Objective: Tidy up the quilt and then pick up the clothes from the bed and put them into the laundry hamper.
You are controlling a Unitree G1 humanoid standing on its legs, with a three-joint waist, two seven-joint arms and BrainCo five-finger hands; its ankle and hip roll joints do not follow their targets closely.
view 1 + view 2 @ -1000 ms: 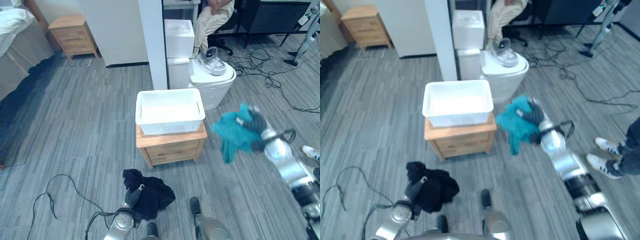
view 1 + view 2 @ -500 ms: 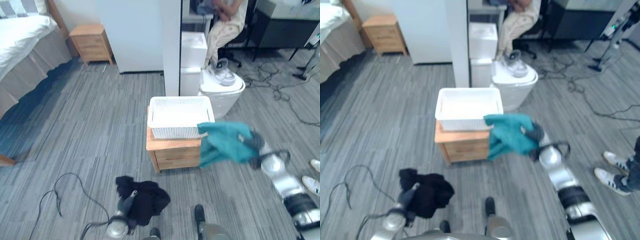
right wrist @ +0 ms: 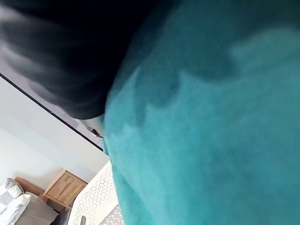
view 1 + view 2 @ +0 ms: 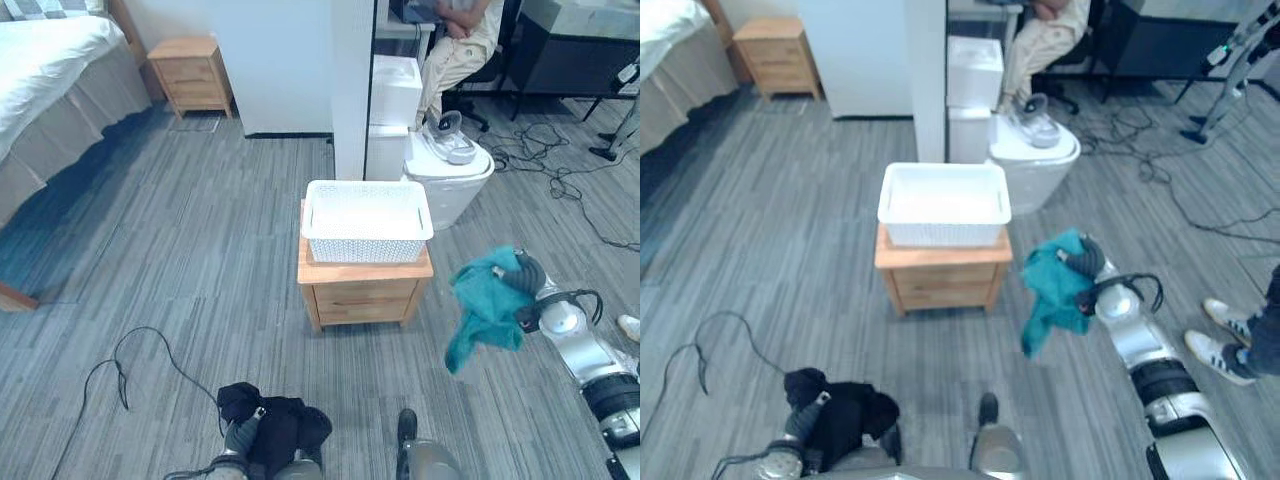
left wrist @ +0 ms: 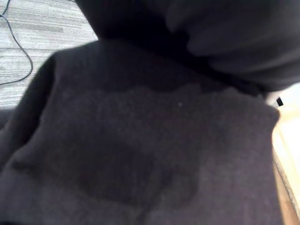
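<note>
Now teal cloth (image 4: 486, 305) in R hand (image 4: 527, 274).

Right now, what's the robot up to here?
It carries one garment in each hand. The right hand grips a teal garment that hangs in the air to the right of the white hamper, which sits on a small wooden cabinet. The left hand holds a black garment low by its side. Nothing lies in the hamper yet.

teal garment (image 4: 487, 305) | black garment (image 4: 275, 425) | white perforated hamper (image 4: 366, 220) | grey striped floor (image 4: 180, 260)
</note>
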